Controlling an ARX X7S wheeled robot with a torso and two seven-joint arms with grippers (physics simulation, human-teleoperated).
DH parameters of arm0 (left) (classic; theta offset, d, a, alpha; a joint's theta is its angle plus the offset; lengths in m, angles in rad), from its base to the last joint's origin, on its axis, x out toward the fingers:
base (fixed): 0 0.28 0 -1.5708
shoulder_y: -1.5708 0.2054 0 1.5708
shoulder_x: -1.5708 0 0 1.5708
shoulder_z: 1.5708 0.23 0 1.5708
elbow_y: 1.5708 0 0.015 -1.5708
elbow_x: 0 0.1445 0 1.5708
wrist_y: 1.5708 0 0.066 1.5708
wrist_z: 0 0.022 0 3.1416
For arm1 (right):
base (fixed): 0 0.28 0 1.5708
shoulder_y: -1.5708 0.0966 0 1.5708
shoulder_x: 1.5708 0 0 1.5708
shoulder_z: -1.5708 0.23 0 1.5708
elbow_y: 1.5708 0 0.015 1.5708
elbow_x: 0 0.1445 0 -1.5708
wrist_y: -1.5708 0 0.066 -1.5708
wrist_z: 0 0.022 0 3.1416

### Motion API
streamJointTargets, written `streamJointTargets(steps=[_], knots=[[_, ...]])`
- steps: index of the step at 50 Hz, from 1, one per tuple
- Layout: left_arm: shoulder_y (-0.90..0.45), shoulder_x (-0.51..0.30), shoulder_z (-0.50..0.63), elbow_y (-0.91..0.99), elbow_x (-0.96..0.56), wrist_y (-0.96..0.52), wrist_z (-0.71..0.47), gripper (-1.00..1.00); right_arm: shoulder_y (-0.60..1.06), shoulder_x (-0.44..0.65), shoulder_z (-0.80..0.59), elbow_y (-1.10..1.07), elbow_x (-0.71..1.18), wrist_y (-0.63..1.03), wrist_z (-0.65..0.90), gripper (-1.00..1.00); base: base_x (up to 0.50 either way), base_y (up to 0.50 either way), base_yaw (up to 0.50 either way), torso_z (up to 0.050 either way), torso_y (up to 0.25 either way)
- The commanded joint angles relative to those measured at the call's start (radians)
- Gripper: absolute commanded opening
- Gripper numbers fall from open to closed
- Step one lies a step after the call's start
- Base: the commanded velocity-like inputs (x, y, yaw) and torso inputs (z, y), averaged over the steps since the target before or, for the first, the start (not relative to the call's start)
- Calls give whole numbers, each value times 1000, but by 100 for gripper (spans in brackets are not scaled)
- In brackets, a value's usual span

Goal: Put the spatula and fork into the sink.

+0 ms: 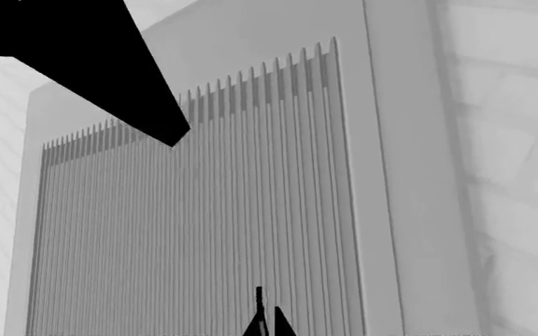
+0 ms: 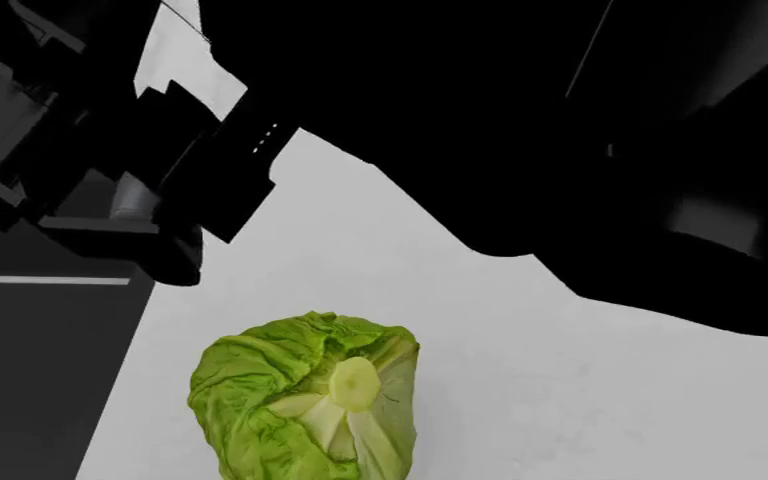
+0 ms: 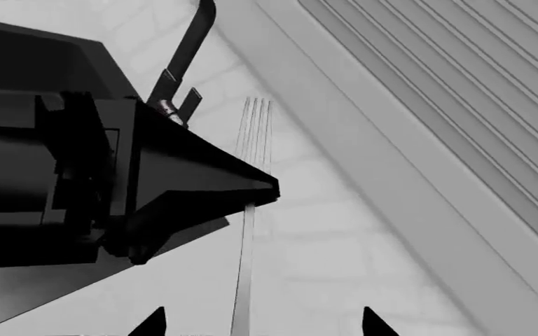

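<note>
The fork [image 3: 246,252] is up in the air just beside the faucet [image 3: 197,42]. It stands close to upright in the right wrist view. Its long axis runs from the handle end, low between the right hand's fingers, up to the four tines, which point towards the faucet's arch. The tines end short of the faucet and do not touch it.

The right hand [image 3: 260,325] is spread wide, with one fingertip well off to each side of the handle and neither touching it. The left hand [image 3: 271,189] comes in from the faucet side, and its pointed tip meets the handle about midway along. In its own wrist view its jaws look pressed together on something thin, so I judge it is closed on the fork, though the contact itself is hidden. The spatula is in none of the views, and the sink's basin cannot be made out for certain.

The step in hand looks like carrying the fork over the sink. To do it well:
- Keep the left grip firm, because a thin handle held at one spot can swing.
- Draw the right hand back along the handle's line so the open fingers do not clip it.
- Tip the tines down past the faucet.
- Lower the fork into the basin before letting go, rather than dropping it from faucet height.
</note>
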Motion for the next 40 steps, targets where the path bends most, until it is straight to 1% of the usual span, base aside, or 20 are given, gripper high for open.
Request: streamJointTargets(steps=[1, 5, 9, 11, 16, 18, 19, 21, 22, 23, 24, 27, 28, 32, 33, 40], knots=[[-2, 3, -24, -11, 6, 7, 6, -100, 57, 15, 47, -19, 90, 91, 98, 100, 0, 0, 0, 0, 0], [-5, 1, -33, -18, -1, 3, 4, -100, 89, 33, 61, -30, 161, 132, 166, 100, 0, 0, 0, 0, 0], [-8, -7, -42, -19, -3, -8, 7, -100, 151, 71, 78, -60, 311, 183, 299, 100, 0, 0, 0, 0, 0], [-12, -15, -56, -1, -12, -27, 19, -100, 189, 103, 80, -71, 393, 198, 370, 100, 0, 0, 0, 0, 0], [-24, -48, -84, 43, -24, -83, 64, -100, 244, 182, 85, -89, 507, 199, 471, 100, 0, 0, 0, 0, 0], [-15, -62, -104, 78, -41, -129, 87, -100, 239, 216, 90, -104, 529, 185, 498, 100, 0, 0, 0, 0, 0], [-3, -68, -136, 103, -78, -177, 106, -100, 228, 249, 95, -120, 551, 166, 528, 100, 0, 0, 0, 0, 0], [8, -84, -150, 133, -92, -240, 140, -100, 211, 290, 108, -146, 563, 143, 550, 100, 0, 0, 0, 0, 0], [10, -102, -137, 151, -86, -277, 185, -100, 203, 314, 115, -162, 576, 133, 560, 100, 0, 0, 0, 0, 0], [52, -183, -245, 282, -188, -427, 274, -100, 201, 434, 119, -183, 601, 117, 644, 100, 0, 0, 0, 0, 0], [51, -195, -249, 298, -188, -518, 286, -100, 196, 448, 121, -190, 604, 115, 647, 100, 0, 0, 0, 0, 0], [53, -208, -263, 313, -196, -542, 296, -100, 186, 467, 126, -195, 601, 109, 649, 100, 0, 0, 0, 0, 0], [58, -206, -295, 325, -226, -567, 302, -100, 182, 472, 128, -196, 596, 107, 647, 100, 0, 0, 0, 0, 0], [57, -219, -331, 338, -250, -588, 308, -100, 187, 479, 133, -196, 597, 107, 648, 100, 0, 0, 0, 0, 0], [54, -217, -346, 336, -257, -618, 311, -100, 196, 484, 134, -194, 602, 110, 653, 100, 0, 0, 0, 0, 0], [26, -239, -329, 310, -246, -687, 366, -100, 203, 520, 138, -199, 619, 115, 669, 100, 0, 0, 0, 0, 0]])
